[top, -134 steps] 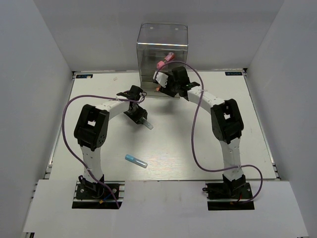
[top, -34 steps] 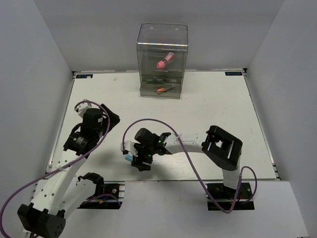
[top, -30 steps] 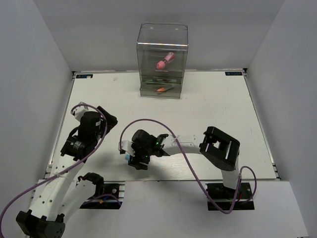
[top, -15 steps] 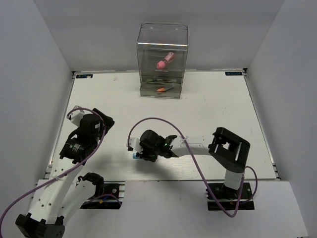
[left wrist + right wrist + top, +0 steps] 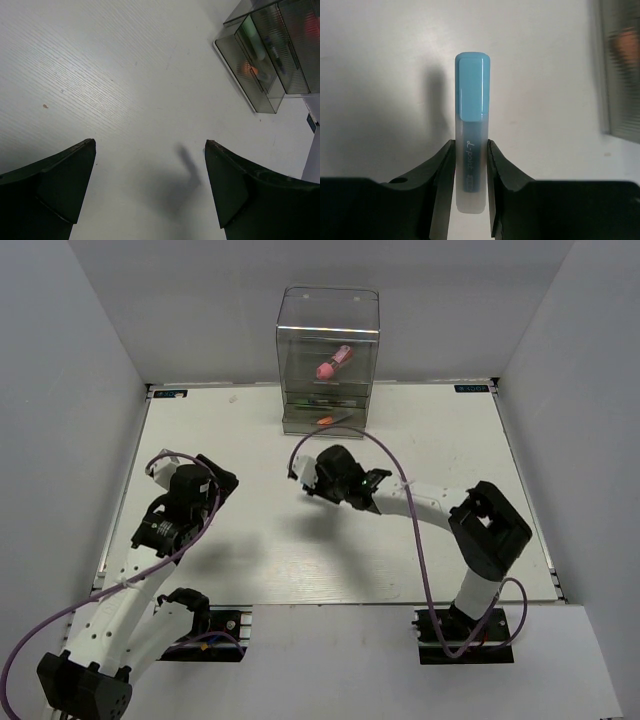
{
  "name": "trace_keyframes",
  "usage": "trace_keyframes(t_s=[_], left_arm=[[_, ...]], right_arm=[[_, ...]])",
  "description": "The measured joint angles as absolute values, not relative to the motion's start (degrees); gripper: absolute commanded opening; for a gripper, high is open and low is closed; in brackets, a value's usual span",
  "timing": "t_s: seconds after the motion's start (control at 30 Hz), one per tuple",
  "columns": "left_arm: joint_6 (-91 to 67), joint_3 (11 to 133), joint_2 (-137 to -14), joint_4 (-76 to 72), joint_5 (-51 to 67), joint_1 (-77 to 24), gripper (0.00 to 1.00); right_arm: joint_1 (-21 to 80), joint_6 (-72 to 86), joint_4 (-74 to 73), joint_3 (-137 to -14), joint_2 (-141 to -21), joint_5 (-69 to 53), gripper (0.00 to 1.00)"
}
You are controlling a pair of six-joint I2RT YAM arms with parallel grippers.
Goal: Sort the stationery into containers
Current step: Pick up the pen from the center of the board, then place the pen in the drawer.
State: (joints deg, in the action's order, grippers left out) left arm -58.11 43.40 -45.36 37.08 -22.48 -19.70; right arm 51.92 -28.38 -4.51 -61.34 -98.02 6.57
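Claw on the left [image 5: 149, 145] gapes wide and empty over the table [image 5: 100, 60], while the right claw [image 5: 470, 147] pinches a blue-capped marker [image 5: 472, 110], lettered seemingly "d-point", aloft near the clear drawer box [image 5: 328, 340].

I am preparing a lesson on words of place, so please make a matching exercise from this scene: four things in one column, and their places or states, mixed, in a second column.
Things
1. blue-capped translucent marker
2. pink stubby item
3. orange item
4. left gripper

Places or states
A. in the bottom drawer of the tall clear plastic box
B. open, over the white table
C. clamped in the right gripper
D. in the upper part of that same box

Pairs: 1-C, 2-D, 3-A, 4-B
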Motion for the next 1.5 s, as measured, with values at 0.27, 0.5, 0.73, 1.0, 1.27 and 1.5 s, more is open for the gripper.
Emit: trace_keyframes(t_s=[0.27,0.5,0.73,1.0,1.27,1.5], left_arm=[[-58.13,41.6,-45.56,34.7,-21.1,-19.7,1.0],[-58.13,40.64,-45.56,34.0,-20.51,-19.7,1.0],[-58.15,40.64,-46.83,32.27,-20.08,-19.7,1.0],[-58.08,40.62,-49.8,30.59,-18.85,-19.7,1.0],[-57.93,40.64,-52.34,29.1,-18.15,-19.7,1.0],[-57.87,40.64,-52.9,28.16,-17.8,-19.7,1.0]], right_arm=[[41.15,-38.98,-2.81,-78.87,-107.55,6.46,0.0],[37.1,-48.49,-3.66,-93.49,-117.54,1.61,0.0],[34.65,-57.21,-3.75,-100.49,-125.38,-2.2,0.0],[32.49,-60.97,-4.51,-105.78,-131.74,-2.35,0.0],[31.05,-62.11,-5.41,-106.08,-132.07,-2.59,0.57],[30.35,-61.32,-5.91,-106.08,-132.05,-4.45,0.51]])
